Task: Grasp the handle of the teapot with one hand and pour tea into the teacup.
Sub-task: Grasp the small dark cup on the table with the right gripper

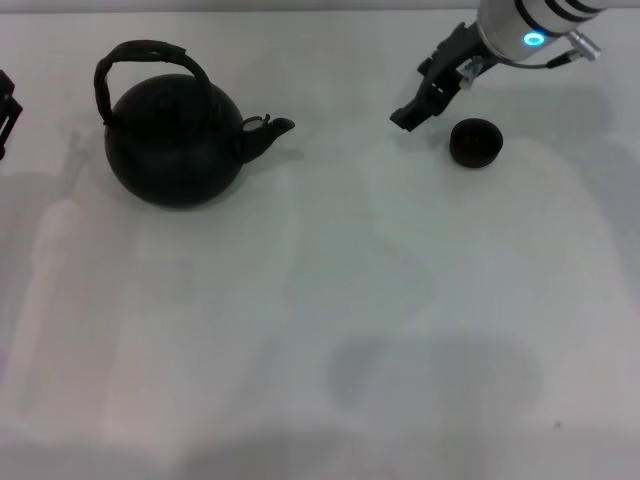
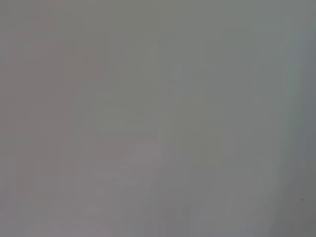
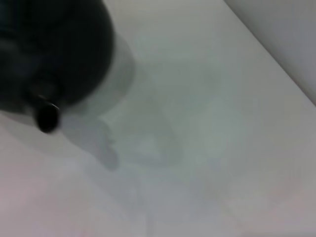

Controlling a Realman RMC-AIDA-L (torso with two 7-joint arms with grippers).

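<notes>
Teapot (image 1: 175,140) upright nr far-left of worktop (image 1: 300,350), spout → teacup (image 1: 474,141) far-right. Right claw (image 1: 412,112) beside cup, can't tell its gap.

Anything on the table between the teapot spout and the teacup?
Nothing visible. In the head view the table is bare between the teapot spout and the teacup; only the right end effector hangs beside the cup, on its teapot side.

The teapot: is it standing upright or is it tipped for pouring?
Upright. The teapot sits flat on the table, its handle arching above it and the spout pointing sideways toward the teacup. Nothing holds it.
</notes>
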